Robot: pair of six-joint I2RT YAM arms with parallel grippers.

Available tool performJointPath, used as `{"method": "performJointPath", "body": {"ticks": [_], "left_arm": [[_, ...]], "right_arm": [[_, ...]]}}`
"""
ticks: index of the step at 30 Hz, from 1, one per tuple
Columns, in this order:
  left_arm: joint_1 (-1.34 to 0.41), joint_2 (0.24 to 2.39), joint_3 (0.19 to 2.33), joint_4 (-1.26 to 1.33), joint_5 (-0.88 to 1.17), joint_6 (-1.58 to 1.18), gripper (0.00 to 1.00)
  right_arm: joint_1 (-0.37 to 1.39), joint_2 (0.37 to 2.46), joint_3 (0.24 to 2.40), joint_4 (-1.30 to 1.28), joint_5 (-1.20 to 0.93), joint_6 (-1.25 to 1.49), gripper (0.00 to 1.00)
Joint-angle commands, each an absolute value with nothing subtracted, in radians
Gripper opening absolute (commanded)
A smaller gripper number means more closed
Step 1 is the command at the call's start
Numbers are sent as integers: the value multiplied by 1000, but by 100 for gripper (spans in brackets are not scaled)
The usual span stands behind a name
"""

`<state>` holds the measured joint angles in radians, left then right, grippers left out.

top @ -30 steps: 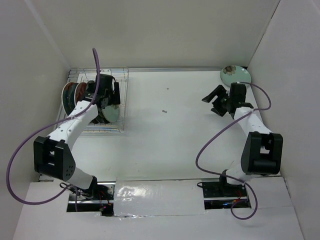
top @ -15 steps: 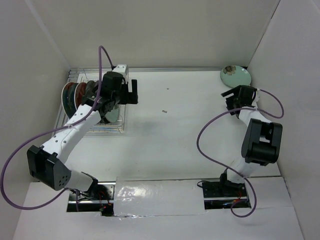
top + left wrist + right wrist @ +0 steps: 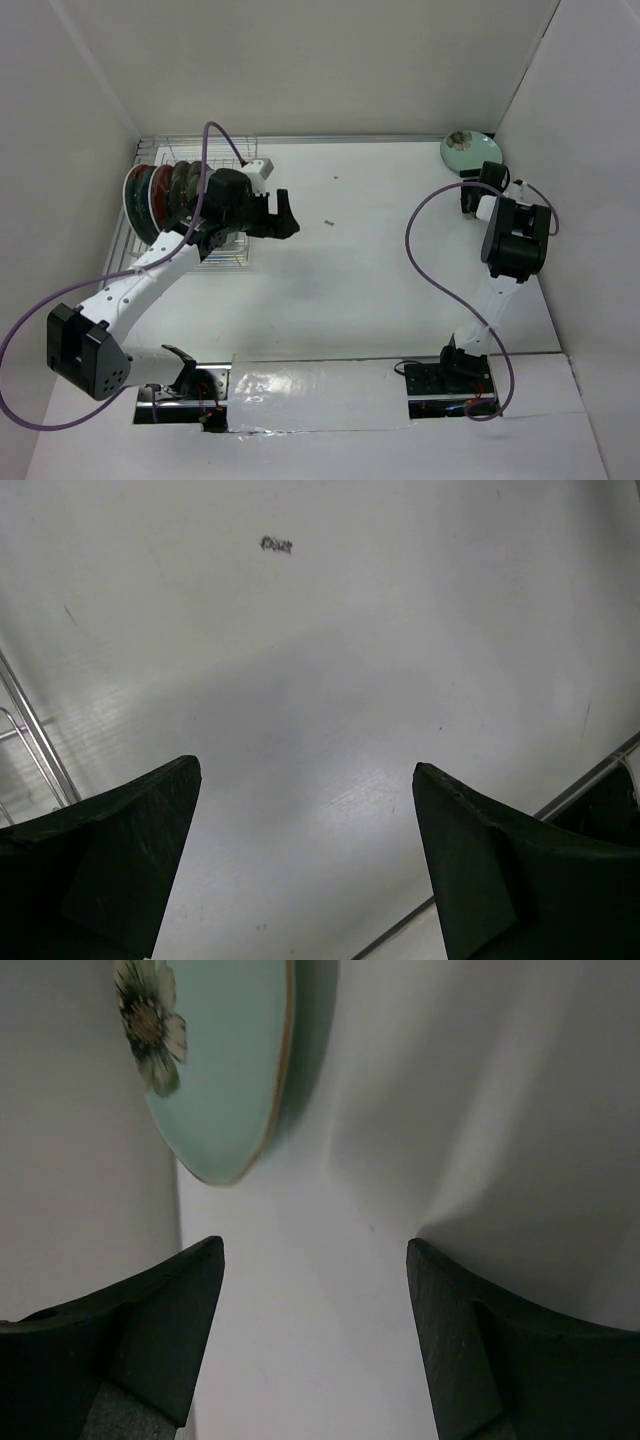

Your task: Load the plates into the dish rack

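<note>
The dish rack point(image 3: 222, 258) stands at the far left with several plates point(image 3: 150, 195) upright on edge in it, red, dark and teal ones showing. One pale mint plate with a flower point(image 3: 471, 151) lies at the back right corner; it also shows in the right wrist view point(image 3: 215, 1070). My left gripper point(image 3: 283, 215) is open and empty over bare table just right of the rack, and in the left wrist view point(image 3: 305, 770) nothing is between its fingers. My right gripper point(image 3: 478, 186) is open and empty just short of the mint plate, facing it in the right wrist view point(image 3: 315, 1245).
White walls close the table in on the left, back and right; the mint plate lies against the right wall. A small dark mark point(image 3: 328, 222) is on the table middle. A rack wire point(image 3: 30, 735) shows left of my left fingers.
My left gripper has drawn away from the rack to the right, empty. My right gripper has swung back and right, up to the mint plate.
</note>
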<state>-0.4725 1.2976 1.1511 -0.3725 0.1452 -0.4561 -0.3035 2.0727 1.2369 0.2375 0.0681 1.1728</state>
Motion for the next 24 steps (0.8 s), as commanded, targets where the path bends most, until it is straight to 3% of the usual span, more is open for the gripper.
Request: {"method": "performJointPath", "body": {"ticks": [1, 11, 14, 17, 18, 22, 24], "left_arm": [[-486, 1262, 1121, -314, 218, -491, 100], [-486, 1262, 1081, -314, 209, -535, 100], [-486, 1262, 1081, -324, 198, -535, 100], [-486, 1262, 1072, -324, 187, -535, 100], [-486, 1262, 1072, -324, 187, -535, 100], [-486, 1262, 1063, -324, 198, -515, 100], [-486, 1262, 1063, -324, 198, -503, 100]], "right_arm": [[-296, 2163, 1348, 267, 173, 1285, 80], [-245, 2416, 1761, -35, 288, 1430, 73], [-236, 2451, 1792, -74, 298, 1469, 62], [-236, 2436, 1741, -52, 285, 1480, 38], [-236, 2427, 1718, -26, 285, 1489, 24], [-236, 2369, 1590, 11, 246, 1454, 0], [-236, 2310, 1534, 32, 206, 1431, 0]]}}
